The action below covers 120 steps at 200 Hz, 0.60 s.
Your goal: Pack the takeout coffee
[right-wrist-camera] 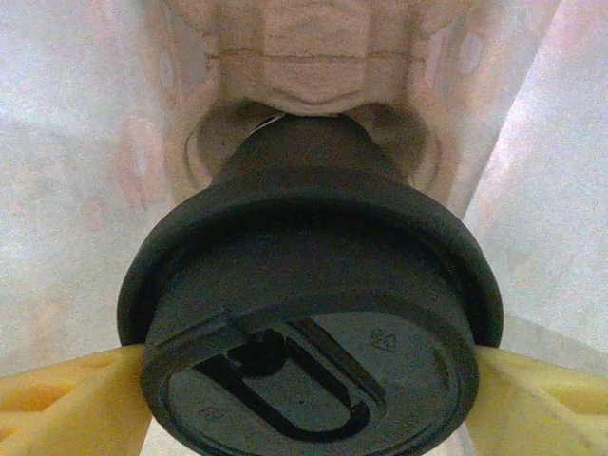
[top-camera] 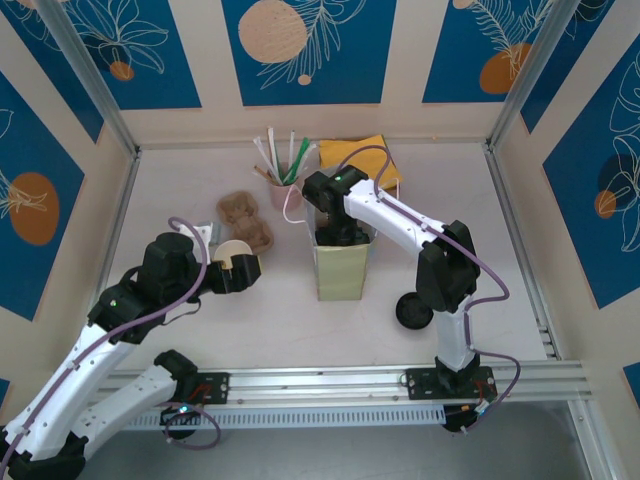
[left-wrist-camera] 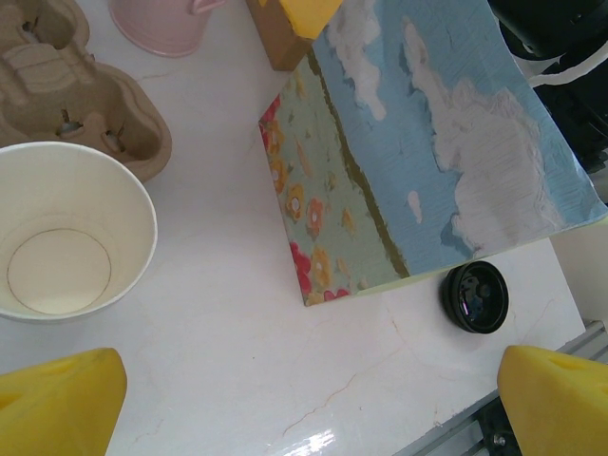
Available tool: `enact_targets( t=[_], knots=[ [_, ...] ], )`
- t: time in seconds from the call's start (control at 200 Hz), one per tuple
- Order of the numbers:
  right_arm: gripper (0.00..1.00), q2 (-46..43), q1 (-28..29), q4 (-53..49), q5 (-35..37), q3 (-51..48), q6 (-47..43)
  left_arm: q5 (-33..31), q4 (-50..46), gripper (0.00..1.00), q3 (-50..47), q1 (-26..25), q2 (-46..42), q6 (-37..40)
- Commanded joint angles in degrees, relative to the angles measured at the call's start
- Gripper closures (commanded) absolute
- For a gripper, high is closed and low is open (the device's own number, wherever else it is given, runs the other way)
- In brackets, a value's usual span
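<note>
Clamped on the takeout coffee (right-wrist-camera: 304, 285) with the right end effector (right-wrist-camera: 306, 375): yellow fingers (right-wrist-camera: 66, 404) pressed in at both sides just under the rim of its black lid. Down inside the tall paper bag (top-camera: 340, 268), with the coffee upright and seated in a pocket of a cardboard carrier (right-wrist-camera: 304, 57) at the bag's bottom. Pale bag walls close on either side in the right wrist view.

Near the middle of the bench (top-camera: 300, 335), the bag itself, upright, mouth open, with the right arm reaching down into it from above. On the bag's side in the left wrist view, a print of flowers and of sky with clouds.

Spread wide apart and holding nothing, the left end effector (left-wrist-camera: 306, 404), hovering over bare bench left of the bag. Just ahead of its left finger, an open paper cup (left-wrist-camera: 71, 228), upright, pale inside and empty. Beyond that cup, toward the far edge, brown cardboard carriers (top-camera: 246, 218) lying on the bench, and farther still a pink cup of straws (top-camera: 284, 185) close to the far edge. Beside the pink cup, at the far edge, a flat yellow item (top-camera: 362, 160).

Toward the near right corner, just off the bag's base and apart from it, a loose black lid (left-wrist-camera: 475, 296) lying flat on the bench.
</note>
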Motion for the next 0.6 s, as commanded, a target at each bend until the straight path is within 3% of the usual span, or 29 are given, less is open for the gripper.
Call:
enact_targets(
  t=[0.0,0.595],
  knots=[
    [0.17,1.49,0.54,-1.09,0.22,1.57,0.42,0.48,1.5,0.0,-0.46,-0.54,-0.28,-0.34],
    [0.12,1.03,1.15,-2.25,0.9,2.63,1.12,0.57,1.59,0.0,-0.69,-0.53,-0.28,-0.44]
  ],
)
